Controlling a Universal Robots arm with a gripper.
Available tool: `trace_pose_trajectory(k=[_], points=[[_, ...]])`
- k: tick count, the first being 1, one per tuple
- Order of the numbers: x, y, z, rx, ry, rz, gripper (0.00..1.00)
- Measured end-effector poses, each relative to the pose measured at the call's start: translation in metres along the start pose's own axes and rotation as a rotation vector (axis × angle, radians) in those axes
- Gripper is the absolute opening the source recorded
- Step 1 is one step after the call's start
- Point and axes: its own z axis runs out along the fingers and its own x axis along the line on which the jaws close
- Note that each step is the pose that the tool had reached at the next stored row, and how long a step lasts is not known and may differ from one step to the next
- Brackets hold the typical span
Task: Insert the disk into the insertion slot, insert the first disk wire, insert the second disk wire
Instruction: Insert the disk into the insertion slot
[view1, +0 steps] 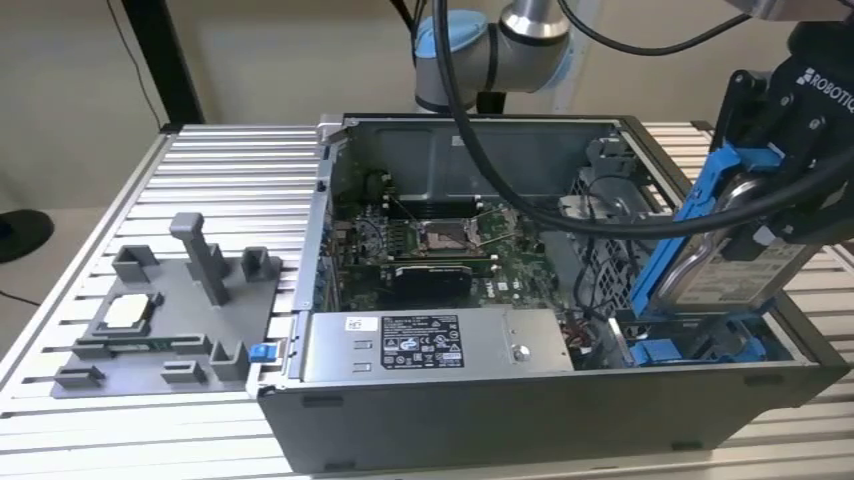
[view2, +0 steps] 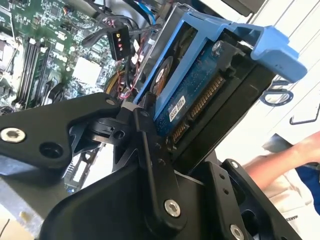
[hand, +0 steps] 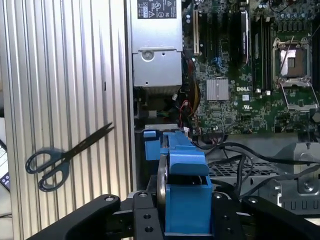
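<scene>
Blue-framed disk in the pinch of the jaws, upright over the insertion slot inside the open computer case.

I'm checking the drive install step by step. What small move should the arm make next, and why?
Probably ease the disk down toward the insertion slot. The gripper is clamped on its blue frame and holds it steeply on end, just above the slot's blue rails. Its lower end is not yet seated.
</scene>
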Motion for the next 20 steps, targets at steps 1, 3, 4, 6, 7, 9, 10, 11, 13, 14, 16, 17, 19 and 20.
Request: trace_pose_trajectory(k=[1, 3, 4, 6, 7, 9, 10, 11, 13, 14, 16, 17, 19, 20], points=[[0.0000, -0.0001, 0.0018, 0.0000, 0.0000, 0.000, 0.00], [0.0001, -0.0002, 0.0056, 0.0000, -0.0002, 0.000, 0.00], [0.0001, -0.0003, 0.0073, 0.0000, -0.0001, 0.000, 0.00], [0.0002, -0.0005, 0.0110, 0.0000, -0.0004, 0.000, 0.00], [0.0002, -0.0005, 0.0128, 0.0000, -0.0003, 0.000, 0.00], [0.0003, -0.0007, 0.0165, 0.0000, -0.0003, 0.000, 0.00], [0.0003, -0.0009, 0.0183, 0.0000, -0.0003, 0.000, 0.00], [0.0003, -0.0010, 0.0199, 0.0000, -0.0003, 0.000, 0.00], [0.0004, -0.0012, 0.0237, 0.0000, -0.0007, 0.000, 0.00], [0.0005, -0.0013, 0.0254, 0.0000, -0.0006, 0.000, 0.00], [0.0006, -0.0015, 0.0292, 0.0000, -0.0009, 0.000, 0.00], [0.0006, -0.0017, 0.0309, 0.0001, -0.0009, 0.000, 0.00], [0.0007, -0.0020, 0.0346, -0.0001, -0.0012, 0.000, 0.00], [0.0008, -0.0022, 0.0365, -0.0001, -0.0015, 0.000, 0.00]])
